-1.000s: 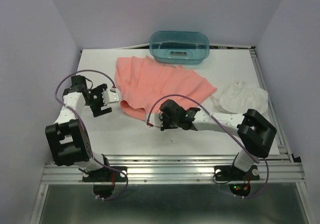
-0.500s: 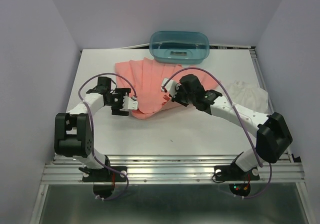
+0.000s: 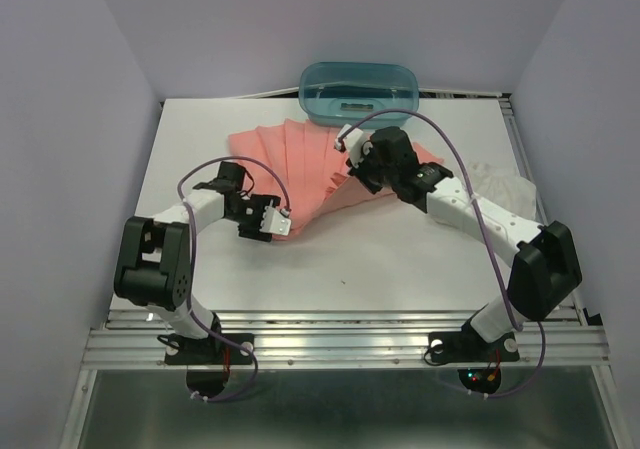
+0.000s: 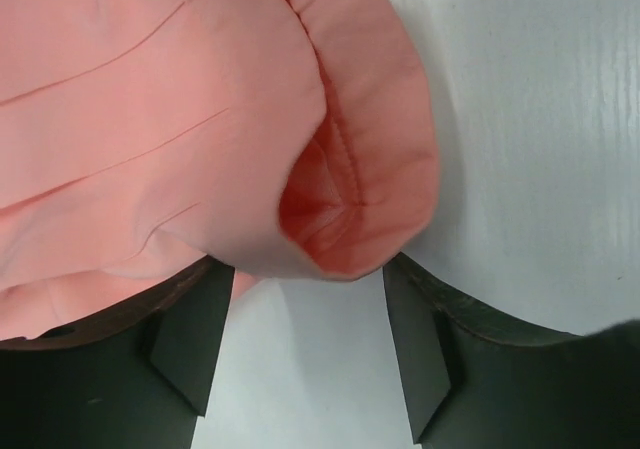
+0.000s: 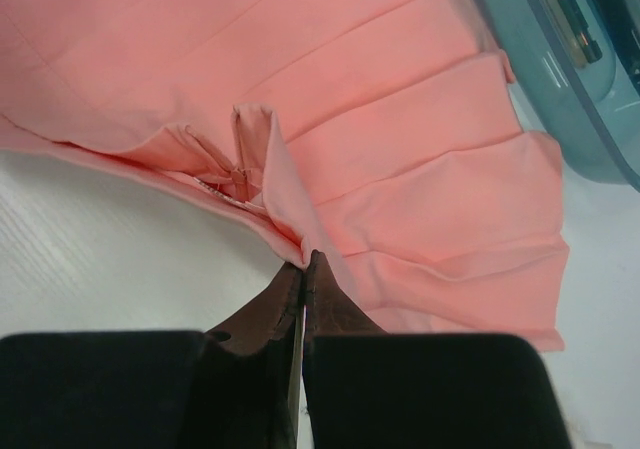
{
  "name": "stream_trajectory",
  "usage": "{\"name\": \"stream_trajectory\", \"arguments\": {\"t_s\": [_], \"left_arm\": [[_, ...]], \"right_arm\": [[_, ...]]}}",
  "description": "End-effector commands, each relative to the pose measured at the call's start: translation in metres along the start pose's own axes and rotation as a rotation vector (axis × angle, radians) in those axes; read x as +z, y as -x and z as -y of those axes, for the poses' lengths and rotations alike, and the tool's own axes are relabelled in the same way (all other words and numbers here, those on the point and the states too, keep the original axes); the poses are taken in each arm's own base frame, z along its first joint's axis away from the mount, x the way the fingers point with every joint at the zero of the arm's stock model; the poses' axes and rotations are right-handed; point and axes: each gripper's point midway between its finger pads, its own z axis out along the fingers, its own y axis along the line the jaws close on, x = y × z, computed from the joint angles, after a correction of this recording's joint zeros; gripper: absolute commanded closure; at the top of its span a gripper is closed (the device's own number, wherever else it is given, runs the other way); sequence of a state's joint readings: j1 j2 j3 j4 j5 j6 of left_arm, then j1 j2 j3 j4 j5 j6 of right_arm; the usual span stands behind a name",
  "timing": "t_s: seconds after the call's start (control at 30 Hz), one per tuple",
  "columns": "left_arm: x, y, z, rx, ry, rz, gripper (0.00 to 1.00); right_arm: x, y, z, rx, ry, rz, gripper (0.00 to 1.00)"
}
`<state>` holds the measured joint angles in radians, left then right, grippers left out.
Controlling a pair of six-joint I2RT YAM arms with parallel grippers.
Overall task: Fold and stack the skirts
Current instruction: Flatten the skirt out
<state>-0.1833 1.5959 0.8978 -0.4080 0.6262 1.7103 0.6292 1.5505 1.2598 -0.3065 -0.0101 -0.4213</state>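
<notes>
Two skirts lie apart: pink skirt point(image 3: 300, 159) fanned mid-table before the tub point(image 3: 320, 104), white skirt point(image 3: 505, 187) far right; I judge the pink fold is in hand, right gripper point(image 5: 303, 264) pinching its edge, left gripper point(image 4: 305, 299) spread astride its near corner, which I must clamp before folding over.

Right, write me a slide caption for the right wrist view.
Right gripper, shut, pinches an edge of the salmon-pink skirt spread on the white table, teal tub at upper right.
</notes>
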Motion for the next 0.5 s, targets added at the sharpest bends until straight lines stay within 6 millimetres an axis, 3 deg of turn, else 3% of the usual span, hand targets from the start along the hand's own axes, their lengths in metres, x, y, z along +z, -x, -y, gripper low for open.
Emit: {"name": "stream_trajectory", "arguments": {"t_s": [0.0, 0.1, 0.17, 0.2, 0.47], "left_arm": [[-0.003, 0.022, 0.000, 0.026, 0.030, 0.046, 0.33], [-0.001, 0.025, -0.016, 0.021, 0.107, 0.050, 0.34], [-0.001, 0.027, -0.022, 0.003, 0.136, 0.058, 0.23], [-0.001, 0.028, -0.023, -0.005, 0.144, 0.062, 0.18], [0.003, 0.033, -0.014, 0.035, 0.118, 0.068, 0.18]], "right_arm": [[-0.002, 0.022, 0.010, 0.038, -0.029, 0.058, 0.99], [-0.003, 0.021, 0.015, 0.039, -0.039, 0.058, 0.99], [-0.004, 0.022, 0.015, 0.033, -0.041, 0.059, 0.99], [-0.005, 0.021, 0.015, 0.032, -0.042, 0.057, 0.99], [-0.004, 0.020, 0.019, 0.044, -0.047, 0.055, 0.99]]}}
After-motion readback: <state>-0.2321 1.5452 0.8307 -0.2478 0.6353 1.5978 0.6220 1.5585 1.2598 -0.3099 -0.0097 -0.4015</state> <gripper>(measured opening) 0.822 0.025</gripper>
